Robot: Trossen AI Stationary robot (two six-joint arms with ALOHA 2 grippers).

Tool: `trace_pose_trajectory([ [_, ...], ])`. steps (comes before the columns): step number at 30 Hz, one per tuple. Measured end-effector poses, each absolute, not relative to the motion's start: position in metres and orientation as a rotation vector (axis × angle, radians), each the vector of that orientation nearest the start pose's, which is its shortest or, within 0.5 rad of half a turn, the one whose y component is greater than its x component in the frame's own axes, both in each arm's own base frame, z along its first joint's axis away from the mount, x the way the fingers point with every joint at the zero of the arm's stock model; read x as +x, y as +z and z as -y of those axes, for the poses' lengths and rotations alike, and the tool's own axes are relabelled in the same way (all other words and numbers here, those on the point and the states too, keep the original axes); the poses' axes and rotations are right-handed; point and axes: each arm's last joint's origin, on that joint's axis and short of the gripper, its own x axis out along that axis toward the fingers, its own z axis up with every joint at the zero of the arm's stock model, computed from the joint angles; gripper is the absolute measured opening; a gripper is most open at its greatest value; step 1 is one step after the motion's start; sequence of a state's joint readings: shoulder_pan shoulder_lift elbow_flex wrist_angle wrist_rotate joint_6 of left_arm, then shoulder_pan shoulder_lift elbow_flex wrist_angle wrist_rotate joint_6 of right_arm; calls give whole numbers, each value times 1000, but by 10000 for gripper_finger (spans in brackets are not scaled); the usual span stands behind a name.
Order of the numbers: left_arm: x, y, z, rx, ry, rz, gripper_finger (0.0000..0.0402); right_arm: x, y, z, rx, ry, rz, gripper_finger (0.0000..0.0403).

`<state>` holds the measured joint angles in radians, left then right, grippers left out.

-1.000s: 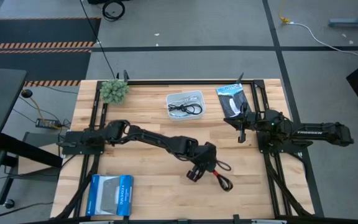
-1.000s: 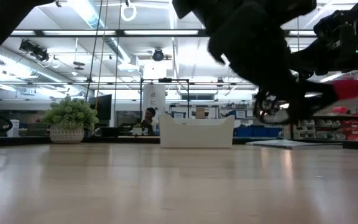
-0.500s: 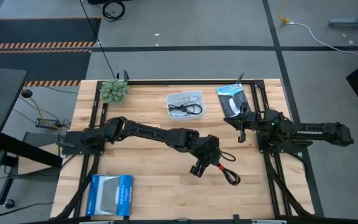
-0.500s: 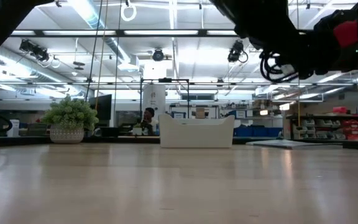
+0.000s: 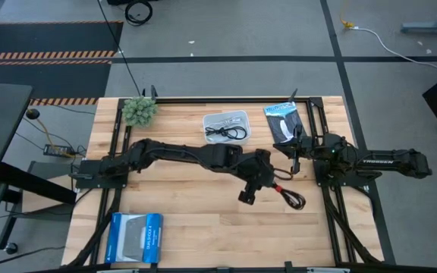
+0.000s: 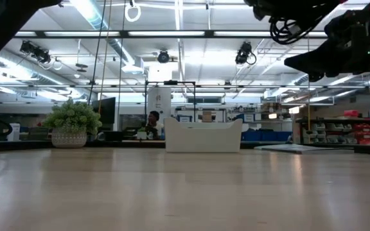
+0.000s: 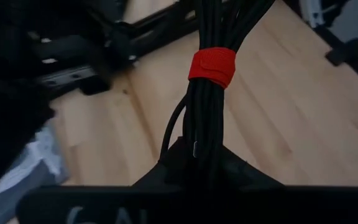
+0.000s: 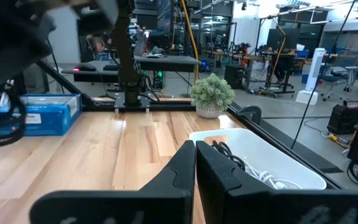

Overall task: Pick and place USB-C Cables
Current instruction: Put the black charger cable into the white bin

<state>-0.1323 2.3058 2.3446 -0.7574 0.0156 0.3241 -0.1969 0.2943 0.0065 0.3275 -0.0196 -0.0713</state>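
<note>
My left gripper (image 5: 262, 180) is over the table's middle right, shut on the black USB-C cable with the red band (image 5: 288, 195). In the left wrist view the bundle (image 7: 210, 37) runs away from the fingers, red band (image 7: 211, 67) around it. The low view shows the cable (image 6: 292, 25) high above the table. A white tray (image 5: 226, 127) at the far middle holds black and white cables (image 5: 227, 133); I see them in the right wrist view as cables (image 8: 229, 155) too. My right gripper (image 5: 294, 159) waits shut at the right, beside the left gripper. My left gripper pinches the black cable bundle between its two fingers near one end (image 7: 199, 152), a short way from the red band. The bundle runs on past the fingertips toward the table's right near side, its free looped end (image 5: 297, 200) beyond them. It is lifted clear of the table.
A black-and-white packet (image 5: 283, 121) lies at the far right, close to my right arm (image 5: 355, 159). A blue box (image 5: 133, 237) sits at the near left corner and a small potted plant (image 5: 139, 111) at the far left. Bare wood lies between tray and blue box.
My left gripper has risen and moved toward the table's far and right side, nearer the right gripper, staying shut. The black cable with the red band has gone with it, higher above the table than before.
</note>
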Motion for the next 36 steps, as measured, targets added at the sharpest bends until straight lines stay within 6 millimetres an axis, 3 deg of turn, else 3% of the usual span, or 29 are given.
trace_pose_trajectory([
  [8,501,320,52,359,-185,-694,40,114,172,22,-76,-178,33,20],
  [15,489,347,37,360,-122,-653,40,114,172,22,-76,-178,33,20],
  [30,449,403,-27,267,138,-616,40,114,172,22,-76,-179,33,20],
  [36,441,411,-45,197,209,-603,40,114,172,22,-76,-178,34,20],
])
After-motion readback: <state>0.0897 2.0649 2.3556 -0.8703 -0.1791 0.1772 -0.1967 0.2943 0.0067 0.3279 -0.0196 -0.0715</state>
